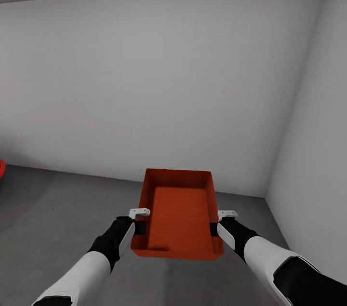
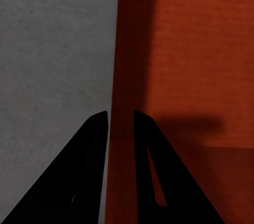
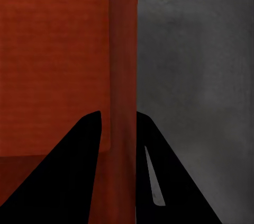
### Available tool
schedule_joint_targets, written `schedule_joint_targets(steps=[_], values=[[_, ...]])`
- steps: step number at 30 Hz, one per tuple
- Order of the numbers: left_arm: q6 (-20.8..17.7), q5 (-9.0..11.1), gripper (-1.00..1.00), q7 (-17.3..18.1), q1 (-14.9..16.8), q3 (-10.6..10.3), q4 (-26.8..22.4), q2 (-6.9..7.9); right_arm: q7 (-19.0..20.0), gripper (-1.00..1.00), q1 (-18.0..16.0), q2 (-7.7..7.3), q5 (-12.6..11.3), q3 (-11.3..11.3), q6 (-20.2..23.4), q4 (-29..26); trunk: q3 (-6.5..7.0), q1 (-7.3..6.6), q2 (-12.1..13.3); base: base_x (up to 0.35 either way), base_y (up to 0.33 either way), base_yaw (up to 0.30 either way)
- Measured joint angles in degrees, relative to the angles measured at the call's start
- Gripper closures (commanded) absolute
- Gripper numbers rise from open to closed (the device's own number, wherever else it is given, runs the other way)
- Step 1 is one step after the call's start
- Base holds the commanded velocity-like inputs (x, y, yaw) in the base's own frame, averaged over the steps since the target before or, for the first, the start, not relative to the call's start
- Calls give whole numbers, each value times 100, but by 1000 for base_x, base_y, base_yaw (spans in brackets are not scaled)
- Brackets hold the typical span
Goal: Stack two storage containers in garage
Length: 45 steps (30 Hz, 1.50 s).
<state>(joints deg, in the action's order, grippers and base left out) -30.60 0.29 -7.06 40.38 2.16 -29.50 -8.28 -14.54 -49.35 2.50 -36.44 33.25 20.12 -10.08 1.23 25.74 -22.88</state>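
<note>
An orange-red open-top storage container (image 1: 177, 214) hangs in the air between my two arms, above the dark grey concrete floor (image 1: 53, 214) of the garage. My left gripper (image 1: 140, 225) is shut on its left wall, and my right gripper (image 1: 215, 228) is shut on its right wall. In the left wrist view the black fingers (image 2: 95, 144) straddle the thin wall of the container (image 2: 185, 54). The right wrist view has the fingers (image 3: 87, 144) clamped over the container's wall (image 3: 124, 75), with floor (image 3: 196, 75) beyond. The bin is empty.
A plain grey-white wall (image 1: 144, 79) stands ahead and a side wall (image 1: 318, 152) closes the right, meeting in a corner. A small piece of something red (image 1: 2, 169) shows at the far left edge on the floor.
</note>
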Motion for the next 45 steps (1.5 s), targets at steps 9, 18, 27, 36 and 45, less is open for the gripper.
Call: schedule_joint_targets(steps=[9, 18, 27, 36, 45], values=[[-6, 4, 100, -3, 0, -2, -6, 2, -1, 100, -1, 2, 1, -2, 1, 0, 0, 0, 0, 287, 187, -3], [-7, 5, 100, -5, 1, -3, -5, 3, -3, 100, 0, 6, 25, -22, 4, -1, 0, 0, 0, 293, 194, -62], [-7, 5, 100, -6, 1, -3, -4, 2, -4, 100, 1, 5, 22, -20, 5, -2, 0, 0, 0, 293, 194, -232], [-2, -3, 100, 1, 1, 2, -1, 2, -4, 100, 1, 6, 30, -25, 5, -3, 0, 0, 0, 288, 189, -243], [0, -13, 100, 10, 0, 7, -1, 3, -4, 100, -1, 7, 35, -28, 3, -1, 0, 2, 1, 97, 43, -184]])
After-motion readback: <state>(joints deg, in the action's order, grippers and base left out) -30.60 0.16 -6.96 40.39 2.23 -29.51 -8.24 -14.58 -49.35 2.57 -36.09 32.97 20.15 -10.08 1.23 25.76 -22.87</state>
